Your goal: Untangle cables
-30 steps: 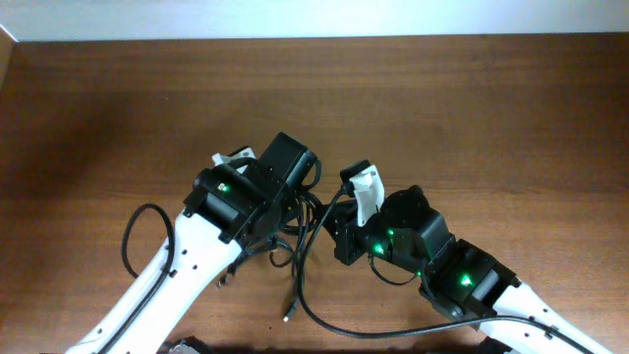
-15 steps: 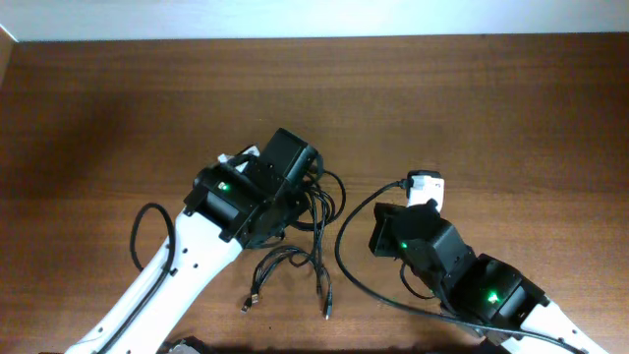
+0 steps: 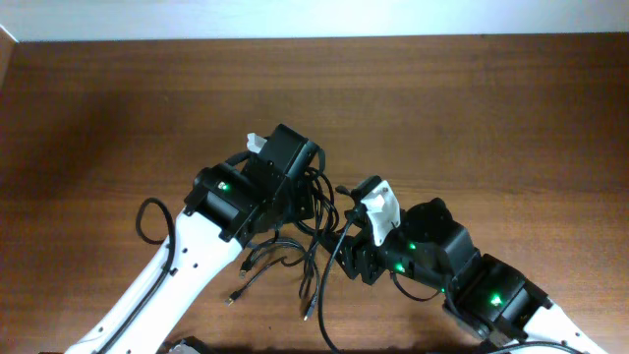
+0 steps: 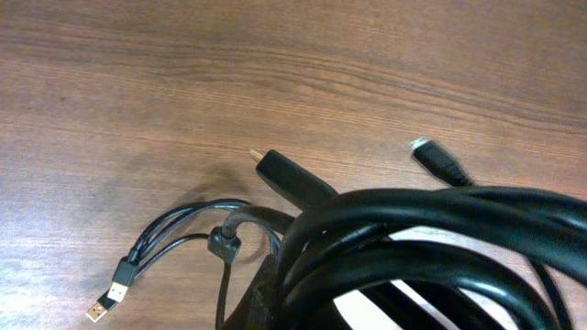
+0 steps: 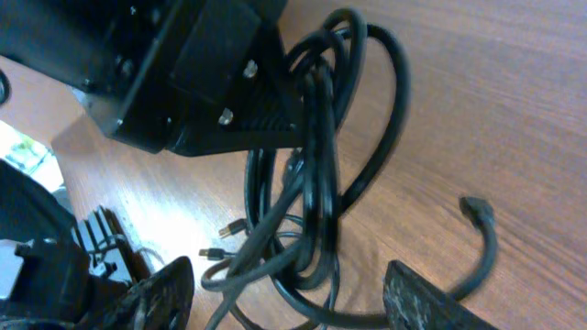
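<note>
The cables (image 3: 313, 228) are a knot of thin black cords held up above the brown table, with plug ends trailing toward the front (image 3: 234, 294). My left gripper (image 3: 295, 197) is shut on the cables, and the looped cords (image 4: 413, 229) fill the left wrist view just above the jaws (image 4: 312, 307). USB plugs (image 4: 110, 295) hang at lower left there. My right gripper (image 3: 346, 232) is at the right side of the knot and stands open. Its fingers (image 5: 156, 295) are wide apart with hanging cords (image 5: 307, 192) between them, apart from both pads. A loose plug end (image 5: 477, 209) is to the right.
Bare wooden tabletop (image 3: 472, 108) is below the knot. The table's far edge meets a pale wall (image 3: 314, 18). The left arm's own thick wire (image 3: 147, 218) loops out beside its forearm. The left arm's black housing (image 5: 183, 73) hangs close above the cords in the right wrist view.
My right gripper swung out to the right while shut, then came back left to the knot and opened. The cords' plug ends swung above the table. The left gripper stayed shut.
</note>
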Robot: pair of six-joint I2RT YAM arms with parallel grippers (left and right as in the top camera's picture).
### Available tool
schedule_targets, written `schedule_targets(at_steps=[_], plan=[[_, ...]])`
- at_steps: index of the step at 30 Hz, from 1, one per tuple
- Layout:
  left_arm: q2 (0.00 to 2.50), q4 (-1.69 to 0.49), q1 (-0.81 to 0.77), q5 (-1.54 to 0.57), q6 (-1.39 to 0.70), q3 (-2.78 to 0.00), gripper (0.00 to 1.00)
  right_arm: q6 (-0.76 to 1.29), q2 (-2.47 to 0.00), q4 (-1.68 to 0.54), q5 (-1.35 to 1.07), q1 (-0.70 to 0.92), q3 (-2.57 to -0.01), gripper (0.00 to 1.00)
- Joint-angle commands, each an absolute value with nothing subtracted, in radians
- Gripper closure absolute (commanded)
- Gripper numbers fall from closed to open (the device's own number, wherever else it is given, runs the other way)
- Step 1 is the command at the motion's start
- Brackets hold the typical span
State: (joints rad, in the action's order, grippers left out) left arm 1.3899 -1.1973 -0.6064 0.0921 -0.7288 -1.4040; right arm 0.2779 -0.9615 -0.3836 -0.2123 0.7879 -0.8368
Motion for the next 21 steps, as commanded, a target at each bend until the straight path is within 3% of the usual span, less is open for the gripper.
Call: schedule_targets(at_steps=[1,2,4,5,9,11,16,21], plan=[[1.393,-1.179,-0.603,0.025,-0.717,-1.407,1.00,0.269,-0.992,-0.361,-0.232,0.785,-0.843,0.68],[1.393,-1.182,-0.603,0.025,-0.717,-1.407,1.00,0.269,-0.999,-0.349,-0.227,0.785,-0.843,0.80],[1.393,-1.192,-0.603,0.025,-0.717,-1.407,1.00,0.269,-1.000,-0.332,-0.224,0.785,-0.843,0.88],[1.393,-1.201,-0.603,0.025,-0.717,-1.407,1.00,0.269,-1.000,-0.323,-0.224,0.785,-0.843,0.96],[1.393,-1.211,-0.603,0.025,-0.754,-1.407,1.00,0.331,-1.000,-0.321,-0.140,0.785,-0.843,0.96],[1.393,-1.266,-0.602,0.026,-1.032,-1.406,1.00,0.478,-0.999,-0.326,-0.009,0.785,-0.843,0.96],[1.393,-1.362,-0.603,0.046,-1.291,-1.405,1.00,0.724,-0.992,-0.325,0.163,0.785,-0.843,0.96],[1.393,-1.355,-0.603,-0.083,-1.222,-1.405,1.00,0.968,-0.993,-0.425,0.379,0.785,-0.843,0.96]])
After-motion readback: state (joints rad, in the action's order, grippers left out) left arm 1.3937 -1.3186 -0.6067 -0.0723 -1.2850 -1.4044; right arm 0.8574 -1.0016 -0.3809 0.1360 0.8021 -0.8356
